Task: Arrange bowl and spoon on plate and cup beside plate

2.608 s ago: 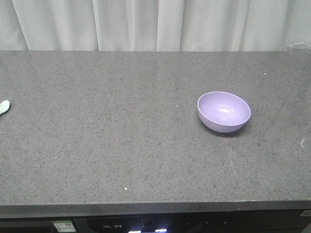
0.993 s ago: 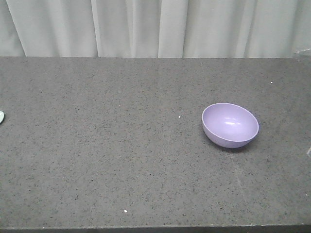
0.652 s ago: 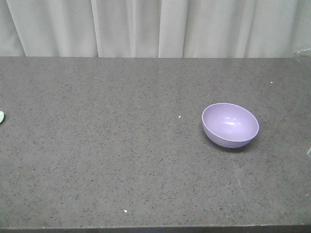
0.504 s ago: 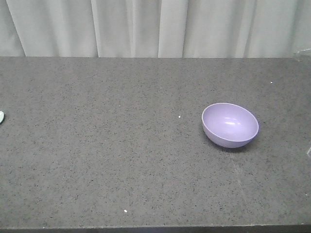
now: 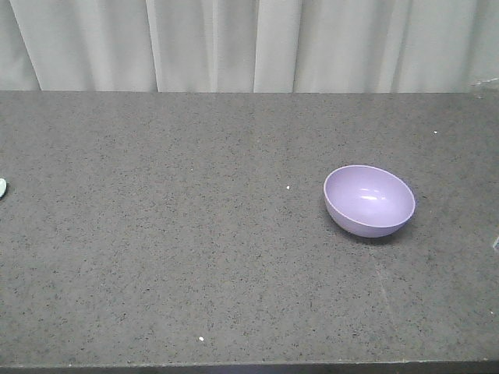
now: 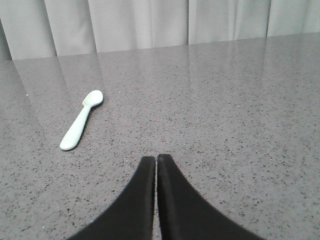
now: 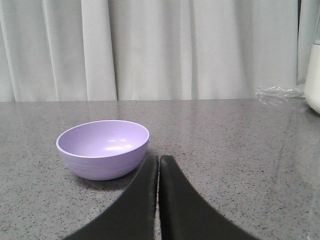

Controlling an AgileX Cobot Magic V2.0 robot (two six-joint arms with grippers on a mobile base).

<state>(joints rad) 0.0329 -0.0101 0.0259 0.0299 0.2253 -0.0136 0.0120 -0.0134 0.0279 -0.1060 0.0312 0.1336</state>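
Bowl [image 5: 369,200] sits upright and empty on the counter [image 5: 195,257], right of centre in the front view. Only the spoon's [image 5: 1,188] tip shows there, at the far left edge, well apart from the bowl. Plate and cup aren't in any view, so nothing is arranged yet and I'd say the job is at its very start.

Likely step: reach and pick, right arm for the bowl, left for the spoon.

- **Bowl:** Open the jaws before closing in, since both pairs are pressed together w/ no gap and hold nothing. Take it by the rim, one finger inside and one outside. It looks smooth and light, so a nudge from a closed tip would prob. just push it along the counter.
- **Spoon:** It lies flat w/ its head pointing away and its handle on a diagonal. Come down from above and turn the wrist so the jaws cross the handle. It's thin, so the tips need to reach almost to the counter.

Pose:

- **Left gripper** [image 6: 156,159]: low over the counter, aimed toward the curtain [image 6: 150,22]. The spoon [image 6: 81,126] is ahead and to its left, apart from it.
- **Right gripper** [image 7: 158,158]: low and about level. The bowl [image 7: 103,148] is ahead and a bit left, not touched.

Neither arm shows in the front view.
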